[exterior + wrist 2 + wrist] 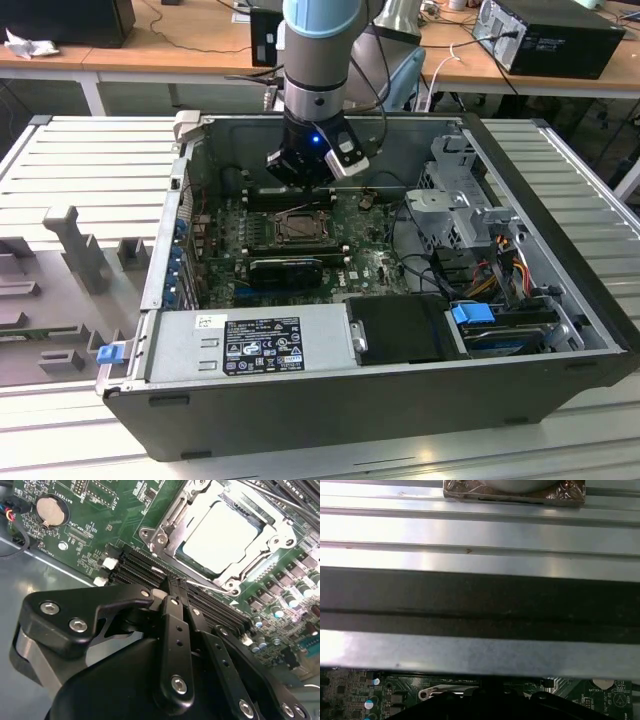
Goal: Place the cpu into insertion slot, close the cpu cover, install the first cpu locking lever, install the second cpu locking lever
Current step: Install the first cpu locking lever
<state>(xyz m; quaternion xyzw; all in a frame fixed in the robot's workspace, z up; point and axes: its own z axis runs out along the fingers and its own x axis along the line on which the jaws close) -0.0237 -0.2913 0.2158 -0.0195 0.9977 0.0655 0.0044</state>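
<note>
Second wrist view gives you the cpu [220,535] seated in the insertion slot [165,527], cpu cover [270,540] down; gripper [176,587] fingers pressed together, holding nothing.

White print on the motherboard [95,510], power supply label [262,344], 'BATTERY' legible on the motherboard

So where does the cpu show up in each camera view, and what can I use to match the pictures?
Exterior view: the cpu sits in the insertion slot at the middle of the green motherboard, just below the robot's hand.
Second wrist view: the pale square cpu lies inside its metal frame, beyond the hand's black fingers.
First wrist view: I cannot make out the cpu.
Shared landmark: the green motherboard, seen in all three views.
</note>
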